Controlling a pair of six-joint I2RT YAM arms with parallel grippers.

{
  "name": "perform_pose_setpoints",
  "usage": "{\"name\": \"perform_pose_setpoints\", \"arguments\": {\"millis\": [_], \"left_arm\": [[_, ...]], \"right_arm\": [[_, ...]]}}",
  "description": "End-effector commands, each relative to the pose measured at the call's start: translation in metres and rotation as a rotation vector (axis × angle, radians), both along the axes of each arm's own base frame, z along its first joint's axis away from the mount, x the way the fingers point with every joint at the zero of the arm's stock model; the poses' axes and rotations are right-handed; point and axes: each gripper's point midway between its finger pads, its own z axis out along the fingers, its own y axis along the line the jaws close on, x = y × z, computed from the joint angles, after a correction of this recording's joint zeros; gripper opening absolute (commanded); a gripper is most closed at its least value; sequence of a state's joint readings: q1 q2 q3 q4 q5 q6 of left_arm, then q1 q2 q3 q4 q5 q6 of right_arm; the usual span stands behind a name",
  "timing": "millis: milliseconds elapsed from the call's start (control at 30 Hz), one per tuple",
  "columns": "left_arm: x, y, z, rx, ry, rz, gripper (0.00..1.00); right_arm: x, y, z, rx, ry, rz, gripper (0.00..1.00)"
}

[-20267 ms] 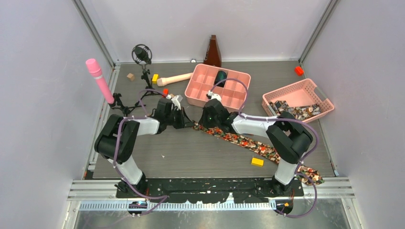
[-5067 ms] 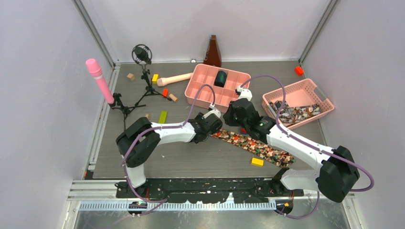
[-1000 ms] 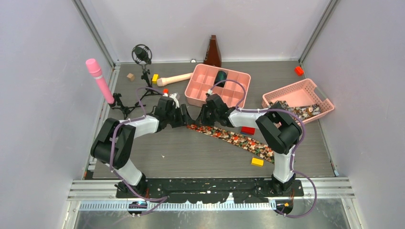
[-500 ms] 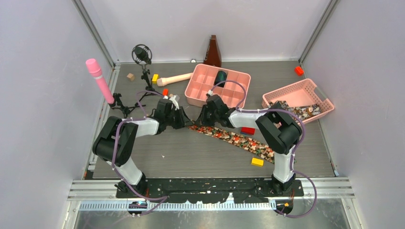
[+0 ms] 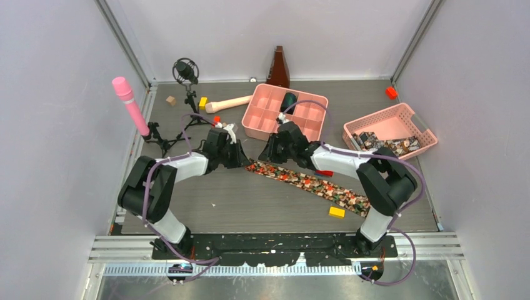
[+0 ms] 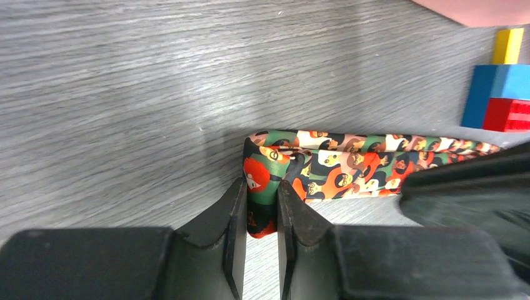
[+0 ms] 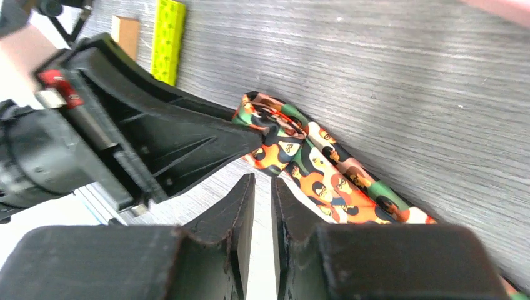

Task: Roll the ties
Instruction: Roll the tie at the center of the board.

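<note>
My left gripper (image 6: 261,194) pinches the folded end of the soft, busy-print tie (image 6: 350,165) — a long flat strip across the middle of the top view. My right gripper (image 7: 262,187) is open a crack — holding nothing.
</note>
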State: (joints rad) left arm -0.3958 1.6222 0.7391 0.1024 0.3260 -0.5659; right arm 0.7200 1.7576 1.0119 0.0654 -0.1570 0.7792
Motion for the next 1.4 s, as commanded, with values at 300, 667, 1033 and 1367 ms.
{"name": "perform_pose_setpoints", "arguments": {"millis": [300, 667, 1033, 1367], "left_arm": [[0.007, 0.038, 0.016, 0.546, -0.192, 0.025, 0.0], [0.01, 0.053, 0.029, 0.798, -0.289, 0.052, 0.0], [0.008, 0.051, 0.033, 0.977, -0.329, 0.023, 0.0], [0.001, 0.034, 0.032, 1.133, -0.379, -0.032, 0.0]], "right_arm": [[-0.004, -0.039, 0.053, -0.08, -0.173, -0.049, 0.24], [-0.005, -0.067, 0.055, -0.158, -0.214, -0.113, 0.24], [-0.005, -0.064, 0.051, -0.151, -0.203, -0.116, 0.25], [-0.006, -0.068, 0.051, -0.156, -0.206, -0.129, 0.25]]}}
